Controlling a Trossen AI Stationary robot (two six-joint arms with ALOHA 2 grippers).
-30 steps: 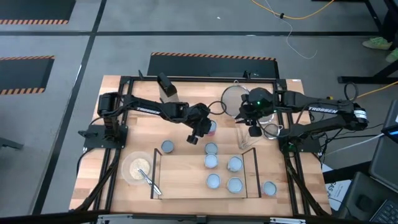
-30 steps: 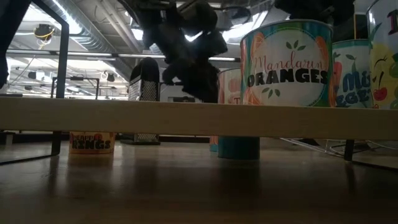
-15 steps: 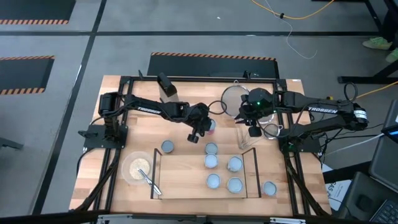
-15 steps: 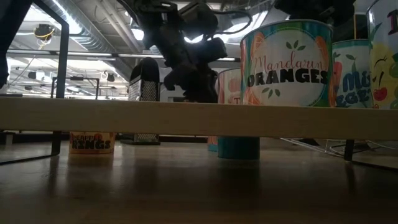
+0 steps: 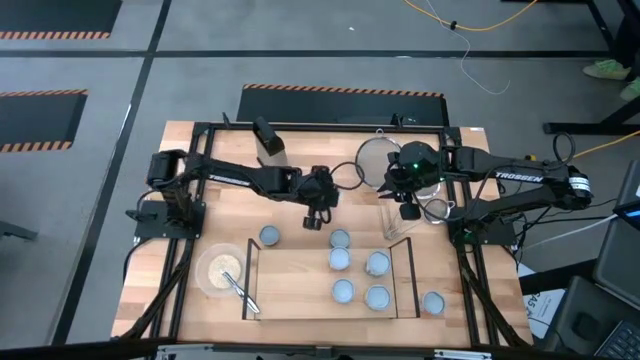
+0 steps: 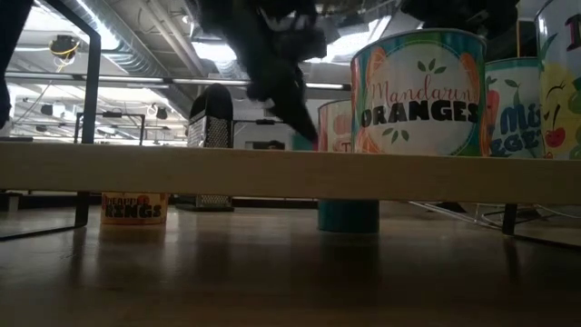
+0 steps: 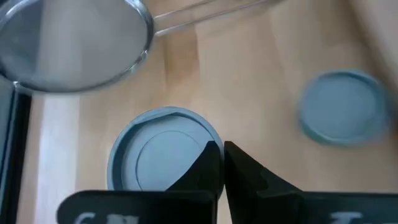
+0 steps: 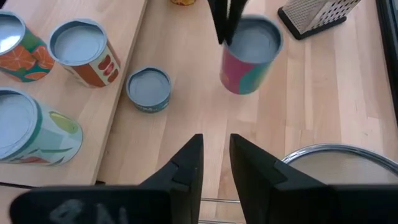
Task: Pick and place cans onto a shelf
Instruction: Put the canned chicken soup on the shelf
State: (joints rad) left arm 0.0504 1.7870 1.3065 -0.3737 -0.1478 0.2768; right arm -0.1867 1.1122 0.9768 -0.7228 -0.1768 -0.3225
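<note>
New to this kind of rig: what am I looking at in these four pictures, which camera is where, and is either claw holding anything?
It is a two-armed robot at a wooden table. One camera looks down from above, one sits at table height, and one rides on each wrist. The left gripper is shut, its tips over the top of a pink can, holding it by the rim. The right gripper waits open and empty near a wire strainer. Several cans stand on the low wooden shelf; others stand on the table beside it, with a bowl and a grater.
</note>
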